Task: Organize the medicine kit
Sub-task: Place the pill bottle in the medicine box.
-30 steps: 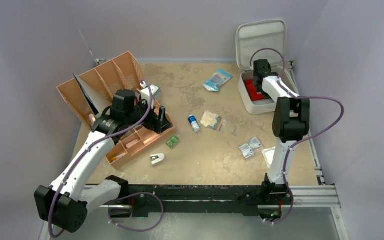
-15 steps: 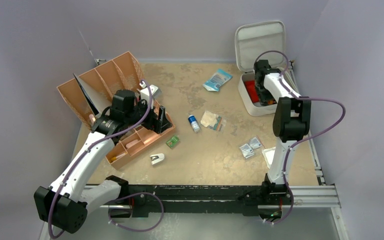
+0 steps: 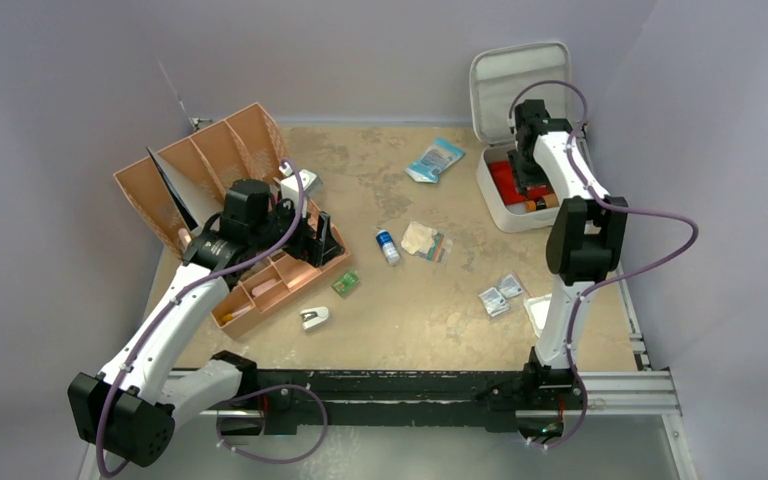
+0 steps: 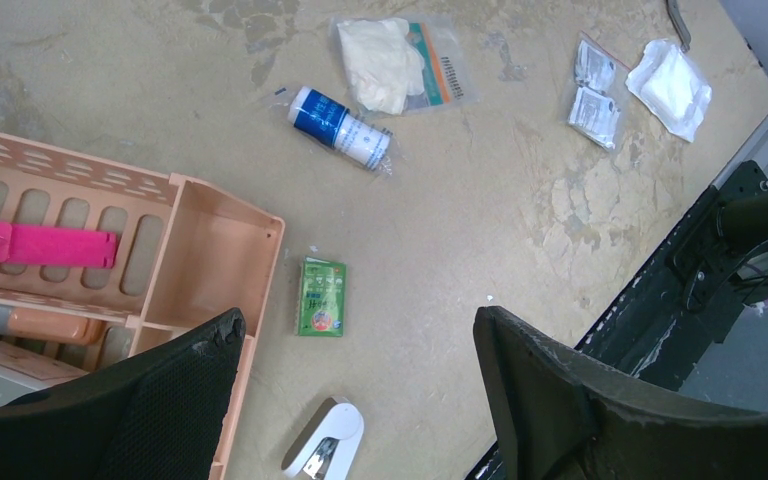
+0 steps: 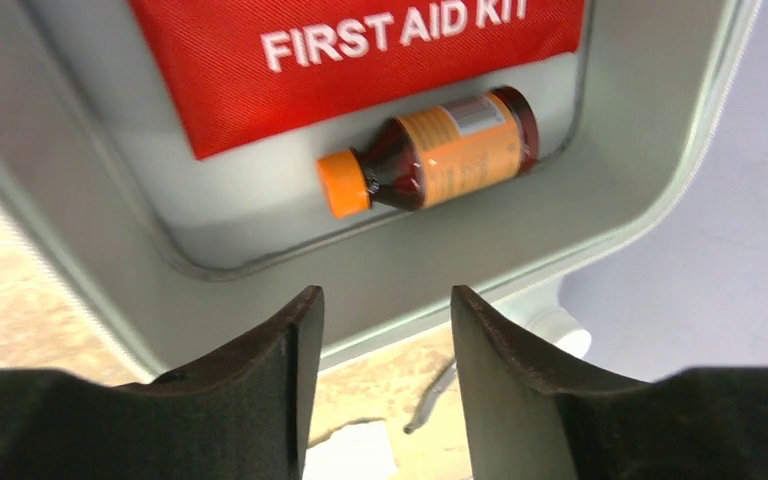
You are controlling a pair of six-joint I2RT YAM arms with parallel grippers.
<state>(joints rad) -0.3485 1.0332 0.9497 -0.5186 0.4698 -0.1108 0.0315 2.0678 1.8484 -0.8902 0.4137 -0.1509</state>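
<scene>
Change since earlier frames: my right arm has pulled back and up toward the lid. The brown bottle [image 5: 440, 150] now lies uncovered in the case. The left arm has not shifted.
Medicine kit [image 3: 513, 216]: at the far right corner of the worktop [image 3: 380, 170], with its lid [image 3: 518, 80] standing open.
Kit contents: the red pouch [image 5: 360, 60] marked FIRST AID KIT lies flat. The brown bottle, orange-capped, lies on its side just beside the pouch, along the case wall.
Right gripper [image 5: 385, 300]: jaws parted, nothing between them, above the kit's rim.
Left gripper [image 4: 360, 325]: jaws spread wide and empty, hanging over the corner of the orange tray [image 4: 210, 250].
Tray: a pink item [image 4: 40, 243] lies in one slotted compartment.
Loose on worktop: I see a green packet [image 4: 321, 296] just beside the tray, a blue-and-white vial [image 4: 340, 127] and a bagged white glove [image 4: 400, 75] farther off, and a white clip-like piece [image 4: 325, 450] near the green packet.
</scene>
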